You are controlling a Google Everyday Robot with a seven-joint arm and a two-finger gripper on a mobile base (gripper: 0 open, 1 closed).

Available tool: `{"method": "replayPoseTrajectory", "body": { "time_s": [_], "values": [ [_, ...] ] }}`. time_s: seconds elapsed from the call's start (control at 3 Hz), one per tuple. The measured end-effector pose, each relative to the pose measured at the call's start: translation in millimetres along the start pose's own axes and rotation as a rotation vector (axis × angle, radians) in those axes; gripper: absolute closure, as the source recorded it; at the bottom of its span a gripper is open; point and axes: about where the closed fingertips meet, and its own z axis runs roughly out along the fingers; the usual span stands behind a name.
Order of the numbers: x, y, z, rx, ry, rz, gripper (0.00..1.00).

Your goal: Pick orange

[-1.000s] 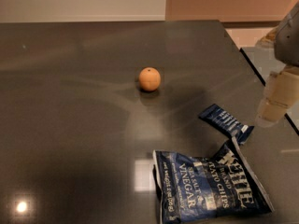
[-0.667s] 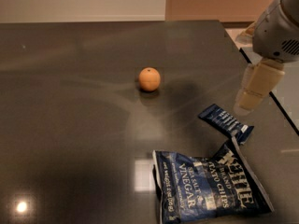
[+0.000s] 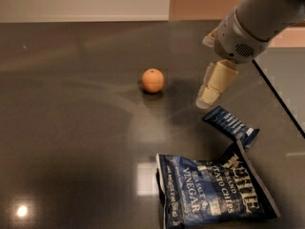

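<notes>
On the dark, glossy table [image 3: 71, 128] everything for this job lies in the open. My arm [image 3: 252, 27] fills the upper right corner, its grey wrist over the far right of the surface. The big blue chip bag [image 3: 214, 194] lies flat near the front, label up. My claw [image 3: 208, 95] hangs from the wrist, slanting down and to the left, just above the small blue packet [image 3: 232, 126]. The orange [image 3: 153, 80] sits alone to the left of the claw, apart from it and well clear of both blue wrappers, its stem dimple facing up.

I judge this to be the approach. To do it well I should travel left until I am centred over the fruit, then drop straight down and close evenly across its widest part. It is round and smooth, so a nudge from one side would likely send it rolling.

My claw is open, though from here it reads as one pale block. Its height above the table is hard to judge. My arm is cut off at the top right, and the chip bag runs off the bottom edge.
</notes>
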Motion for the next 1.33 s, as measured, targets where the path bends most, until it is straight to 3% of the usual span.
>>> {"method": "replayPoseTrajectory", "body": {
  "time_s": [0.33,0.67,1.33],
  "values": [
    [-29,-25,44,0.010,-0.077,0.015,0.00],
    [-43,-43,75,0.016,-0.104,0.030,0.00],
    [-54,-59,125,-0.027,-0.103,0.053,0.00]
  ]
}}
